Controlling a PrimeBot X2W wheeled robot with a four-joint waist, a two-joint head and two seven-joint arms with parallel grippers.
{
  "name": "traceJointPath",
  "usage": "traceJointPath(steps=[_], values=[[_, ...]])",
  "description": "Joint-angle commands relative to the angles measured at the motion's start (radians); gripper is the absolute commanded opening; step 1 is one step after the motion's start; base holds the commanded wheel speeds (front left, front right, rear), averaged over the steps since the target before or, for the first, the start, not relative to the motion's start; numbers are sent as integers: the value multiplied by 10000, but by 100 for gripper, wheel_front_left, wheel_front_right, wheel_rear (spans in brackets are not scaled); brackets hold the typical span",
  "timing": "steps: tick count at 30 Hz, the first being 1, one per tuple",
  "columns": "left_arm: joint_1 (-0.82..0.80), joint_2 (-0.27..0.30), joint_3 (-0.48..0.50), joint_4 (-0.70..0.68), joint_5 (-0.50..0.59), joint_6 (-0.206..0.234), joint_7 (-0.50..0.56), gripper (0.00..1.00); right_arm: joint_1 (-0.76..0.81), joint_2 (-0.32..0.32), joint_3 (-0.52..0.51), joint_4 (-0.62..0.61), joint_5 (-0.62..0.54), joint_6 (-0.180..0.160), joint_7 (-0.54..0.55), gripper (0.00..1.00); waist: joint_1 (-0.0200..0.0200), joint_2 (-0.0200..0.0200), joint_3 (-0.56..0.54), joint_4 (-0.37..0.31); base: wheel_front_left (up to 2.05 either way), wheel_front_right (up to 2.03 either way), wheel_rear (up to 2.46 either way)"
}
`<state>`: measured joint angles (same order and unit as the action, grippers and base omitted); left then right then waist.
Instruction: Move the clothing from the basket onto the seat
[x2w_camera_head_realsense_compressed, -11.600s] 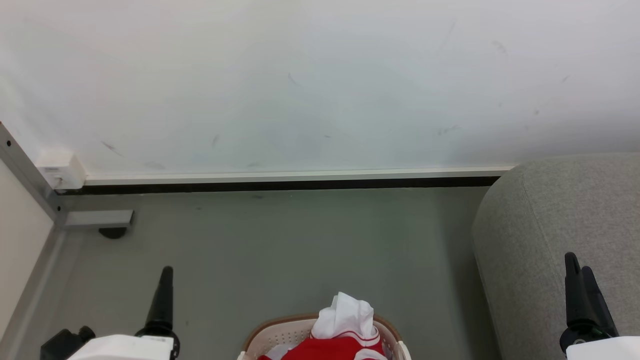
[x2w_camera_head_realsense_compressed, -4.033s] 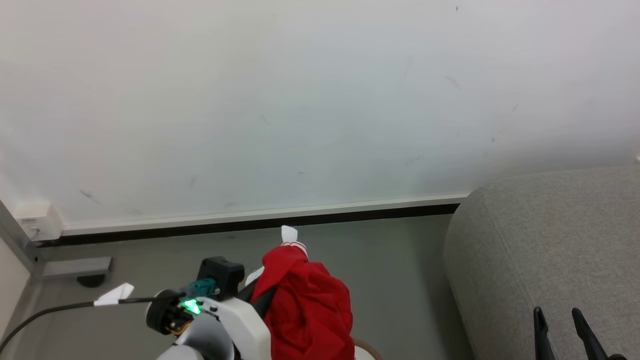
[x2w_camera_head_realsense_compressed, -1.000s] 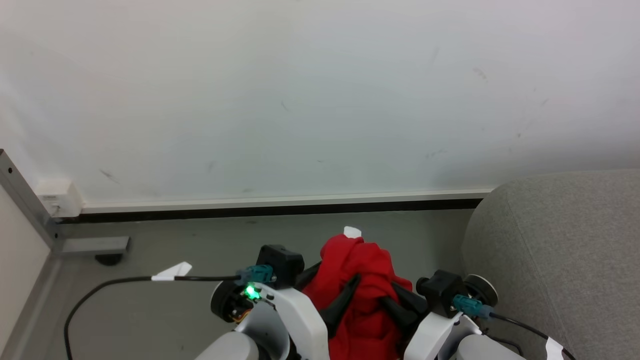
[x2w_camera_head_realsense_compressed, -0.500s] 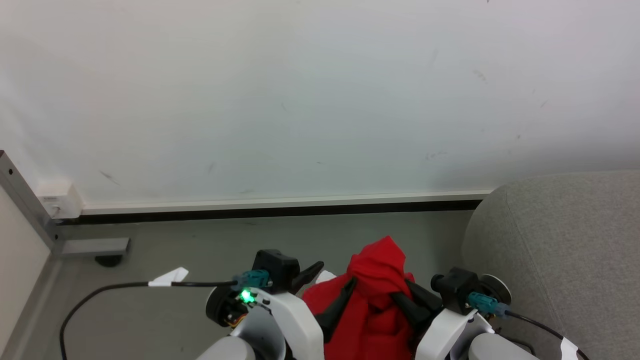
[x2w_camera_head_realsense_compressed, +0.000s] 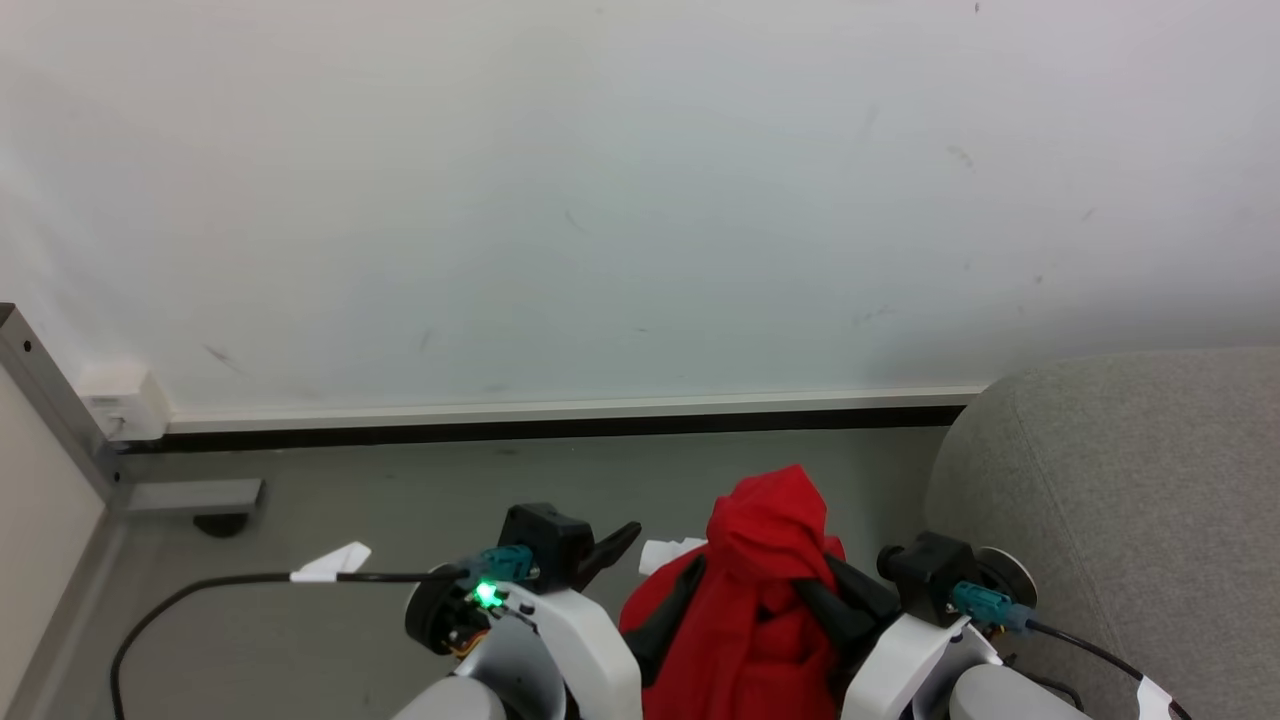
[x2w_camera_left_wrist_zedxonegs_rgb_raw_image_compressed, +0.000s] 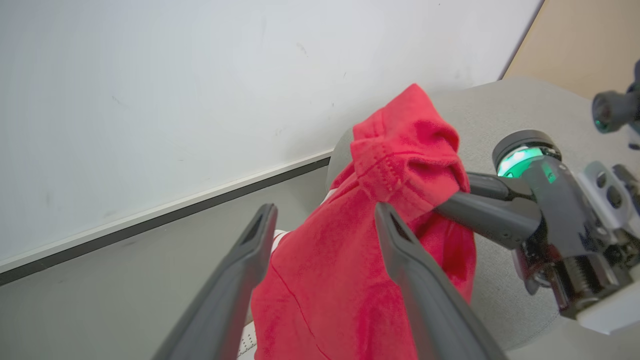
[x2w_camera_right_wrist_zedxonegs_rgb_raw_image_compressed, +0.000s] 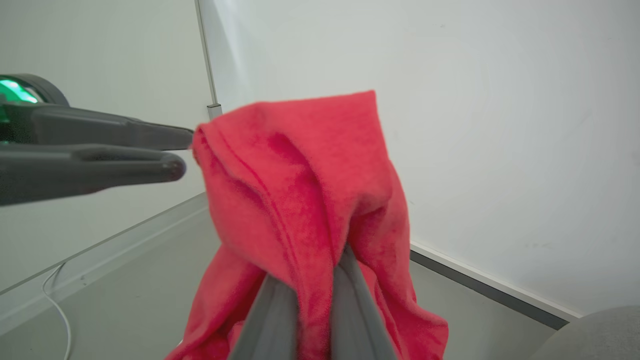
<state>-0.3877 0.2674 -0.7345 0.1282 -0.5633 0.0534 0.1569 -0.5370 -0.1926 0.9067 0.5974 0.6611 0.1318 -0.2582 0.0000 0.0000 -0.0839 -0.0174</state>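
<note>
The clothing (x2w_camera_head_realsense_compressed: 765, 590) is held in the air by the right gripper (x2w_camera_right_wrist_zedxonegs_rgb_raw_image_compressed: 315, 272), whose fingers are closed on a gathered fold. A bunched peak stands above the pinch and the rest of the fabric hangs straight down, so the long axis of the load is vertical. The left gripper (x2w_camera_left_wrist_zedxonegs_rgb_raw_image_compressed: 325, 215) has its jaws spread wide and holds nothing. Its fingertips lie just beside the left edge of the fold, and whether they touch it cannot be determined. The seat (x2w_camera_head_realsense_compressed: 1120, 480) lies to the robot's right of the hanging clothing, near it, with its rounded padded edge facing the load. The right arm is the nearer arm and already carries the load, so the coming move is judged to be a rightward carry over that edge. Below is the basket on a grey floor (x2w_camera_head_realsense_compressed: 400, 480), bounded by a white wall (x2w_camera_head_realsense_compressed: 600, 200) with a dark baseboard strip (x2w_camera_head_realsense_compressed: 560, 428). A black cable (x2w_camera_head_realsense_compressed: 200, 590) loops from the left arm's wrist camera at the robot's left, well apart from the path to the seat.
</note>
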Motion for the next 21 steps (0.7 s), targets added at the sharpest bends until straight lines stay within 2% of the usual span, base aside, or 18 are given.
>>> traceJointPath(steps=[1, 14, 21], values=[[121, 65, -8, 34, 101, 17, -93, 100, 85, -82, -51, -64, -69, -21, -83, 0, 0, 0, -12, 14, 0, 0, 0], [155, 103, -56, -4, 77, 94, -235, 100, -92, -244, -287, -173, -127, -21, -83, 0, 0, 0, -39, 38, 0, 0, 0], [213, 114, -71, -67, 19, 147, -298, 100, -227, -492, -530, -294, -205, -23, -83, 0, 0, 0, 11, -320, 0, 0, 0]])
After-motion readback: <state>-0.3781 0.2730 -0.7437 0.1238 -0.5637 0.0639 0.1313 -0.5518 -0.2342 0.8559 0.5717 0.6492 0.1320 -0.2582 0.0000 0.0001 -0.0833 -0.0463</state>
